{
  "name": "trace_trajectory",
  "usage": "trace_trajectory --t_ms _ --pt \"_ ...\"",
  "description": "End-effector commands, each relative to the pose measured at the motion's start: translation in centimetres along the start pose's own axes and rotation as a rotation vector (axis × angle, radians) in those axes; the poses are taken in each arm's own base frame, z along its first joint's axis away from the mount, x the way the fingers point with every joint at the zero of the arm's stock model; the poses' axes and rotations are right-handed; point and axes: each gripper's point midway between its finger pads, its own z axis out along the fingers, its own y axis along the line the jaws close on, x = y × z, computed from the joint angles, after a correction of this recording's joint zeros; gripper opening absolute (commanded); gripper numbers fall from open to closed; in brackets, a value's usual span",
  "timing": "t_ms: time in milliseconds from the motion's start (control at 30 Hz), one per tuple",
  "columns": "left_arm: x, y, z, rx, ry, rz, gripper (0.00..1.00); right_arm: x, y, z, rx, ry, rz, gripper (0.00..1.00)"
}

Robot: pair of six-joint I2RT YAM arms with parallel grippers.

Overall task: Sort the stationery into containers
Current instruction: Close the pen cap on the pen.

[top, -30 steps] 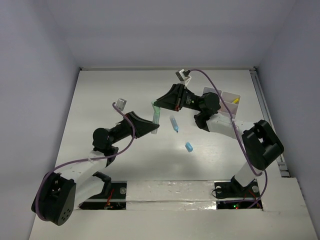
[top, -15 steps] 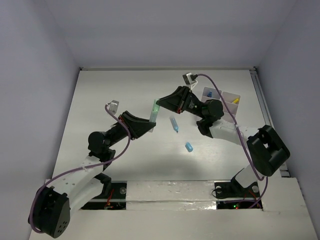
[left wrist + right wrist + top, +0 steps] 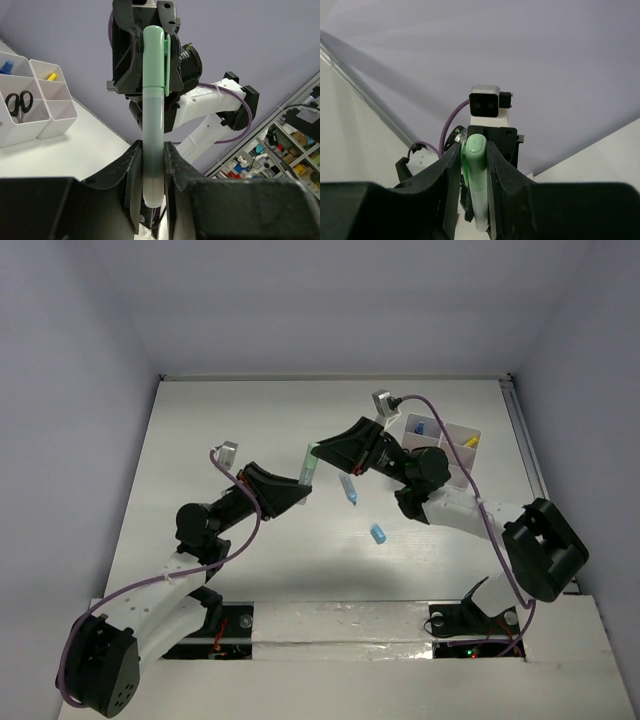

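Mint-green capped plastic marker [image 3: 153,100] pinched at opposite ends by left gripper [image 3: 152,185] and right gripper [image 3: 472,152]; white divided plastic boxes [image 3: 25,131] hold black-handled scissors [image 3: 18,102].

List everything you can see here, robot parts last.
mint-green marker: one, mint, held in mid-air
blue pen: one, blue, centre of table
small blue piece: one, blue, nearer the bases
white boxes: at least two, white, far right
scissors: one, black-handled, inside a box
blue item: one, blue, neighbouring compartment
yellow item: one, yellow, the other box
table: one, white
left gripper: one, black, shut on marker's base
right gripper: one, black, shut on its cap
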Motion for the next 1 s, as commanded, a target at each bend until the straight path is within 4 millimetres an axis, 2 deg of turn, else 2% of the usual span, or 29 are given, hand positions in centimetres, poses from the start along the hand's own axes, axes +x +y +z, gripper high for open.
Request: trace_trajectory --t_ms 0,33,67,100,267,500,633,667,733,800,900,967 --pt "-3.7 -3.3 0.7 0.088 -0.124 0.119 0.00 3.0 4.0 -0.3 -0.122 0.130 -0.166 0.00" --pt "-3.8 -3.6 0.8 0.093 -0.125 0.118 0.00 3.5 3.9 -0.4 -0.105 0.147 -0.167 0.00" --pt "-3.9 -3.7 0.8 0.098 -0.124 0.116 0.00 4.1 2.8 -0.6 -0.058 0.173 -0.150 0.00" --pt "-3.9 -3.8 0.8 0.100 -0.123 0.116 0.00 4.4 3.2 -0.7 -0.058 0.184 -0.158 0.00" --pt "-4.0 -4.4 1.1 0.123 -0.110 0.120 0.00 5.9 1.7 -1.1 0.002 0.279 -0.129 0.00" --pt "-4.3 -4.9 1.3 0.134 -0.105 0.130 0.00 7.6 0.7 -1.7 0.028 0.377 -0.049 0.00" --pt "-4.5 -5.3 1.5 0.148 -0.100 0.146 0.00 9.4 0.0 -2.0 0.074 0.432 -0.050 0.00" --pt "-4.6 -5.6 1.6 0.156 -0.101 0.156 0.00 10.4 -0.2 -2.4 0.097 0.460 -0.029 0.00" --pt "-5.0 -5.8 1.5 0.152 -0.109 0.169 0.00 11.2 -0.6 -2.9 0.121 0.477 -0.024 0.00" --pt "-5.6 -5.8 1.7 0.139 -0.113 0.199 0.00 12.9 -0.9 -3.7 0.140 0.518 0.006 0.00" --pt "-6.6 -5.1 1.6 0.090 -0.121 0.220 0.00 14.9 -0.9 -4.2 0.150 0.559 0.028 0.00" --pt "-7.1 -5.5 1.4 0.097 -0.124 0.230 0.00 15.4 -0.9 -4.5 0.157 0.566 0.024 0.00"
